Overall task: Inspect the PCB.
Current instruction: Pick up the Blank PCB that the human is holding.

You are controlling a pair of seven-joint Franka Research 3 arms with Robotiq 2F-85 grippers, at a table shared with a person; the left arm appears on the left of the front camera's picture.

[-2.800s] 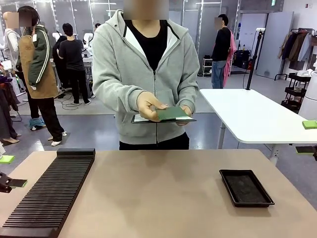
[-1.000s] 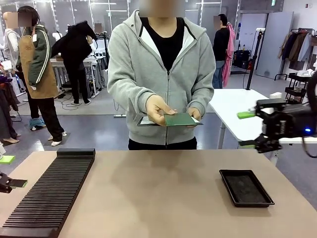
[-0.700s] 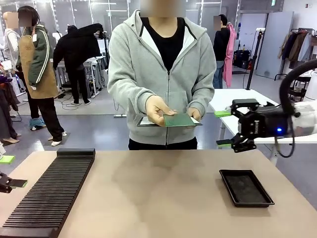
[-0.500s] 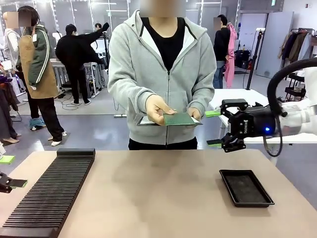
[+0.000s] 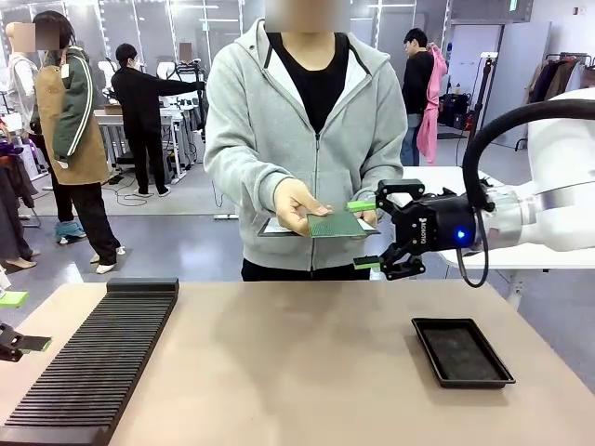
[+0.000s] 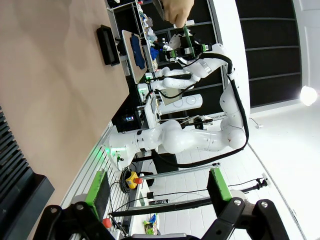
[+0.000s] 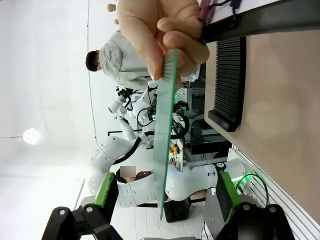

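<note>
Across the table a person holds the green PCB [image 5: 335,224] flat in one hand, over a dark clipboard [image 5: 279,226] with white paper. My right gripper [image 5: 364,234] has come in from the right and is open, with one green pad above the PCB's right edge and one below it. In the right wrist view the PCB [image 7: 167,130] is edge-on under the person's hand [image 7: 160,30], its near end between my open fingers [image 7: 106,192]. My left gripper [image 5: 20,321] hangs open at the table's left edge, holding nothing. In the left wrist view the left gripper [image 6: 156,187] is open and the PCB [image 6: 186,37] is far off.
A long black slotted rack [image 5: 93,362] lies along the table's left side. A shallow black tray [image 5: 462,351] sits at the right. A white table [image 5: 465,214] stands behind my right arm. Several people stand in the background.
My right arm has swung in from the right edge and moved left to the PCB; its open jaws now straddle the board's edge. The person's hands and my left gripper have stayed put.
</note>
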